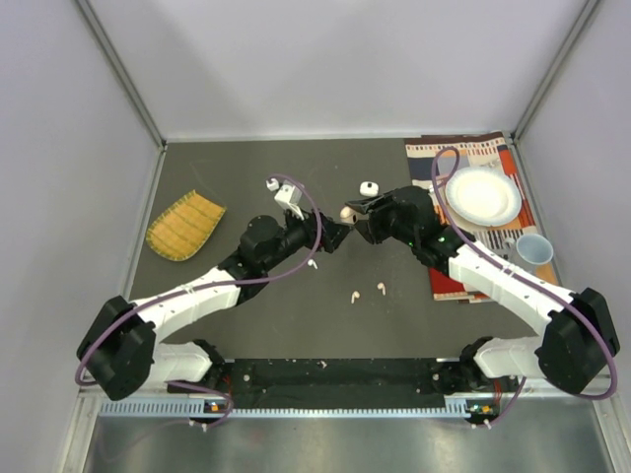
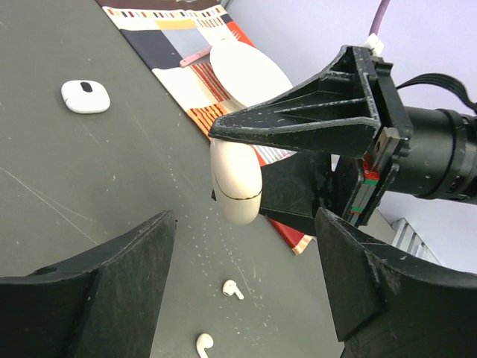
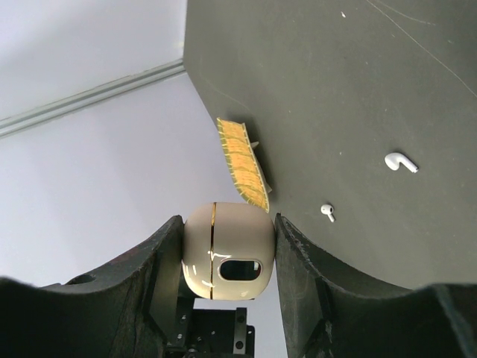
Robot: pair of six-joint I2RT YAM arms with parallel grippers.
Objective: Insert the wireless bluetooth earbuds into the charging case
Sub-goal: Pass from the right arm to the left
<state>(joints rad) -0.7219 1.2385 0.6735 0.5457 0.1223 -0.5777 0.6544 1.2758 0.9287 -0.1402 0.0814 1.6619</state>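
My right gripper (image 1: 357,214) is shut on a cream charging case (image 3: 227,253) with a gold seam, held above the table with its lid closed. My left gripper (image 2: 246,287) faces it, jaws open and empty; the case (image 2: 237,186) hangs just beyond its fingertips. Two pale earbuds (image 2: 232,289) (image 2: 203,344) lie on the table below. In the top view they lie at centre front (image 1: 353,295) (image 1: 381,288), with a third earbud (image 1: 313,264) by the left arm. A white case (image 1: 369,187) rests on the table behind.
A striped cloth (image 1: 463,148) at the right carries a white plate (image 1: 482,194) and a pale cup (image 1: 533,249). A yellow woven mat (image 1: 184,225) lies at the left. A small white item (image 1: 271,184) sits behind the left wrist. Grey walls enclose the table.
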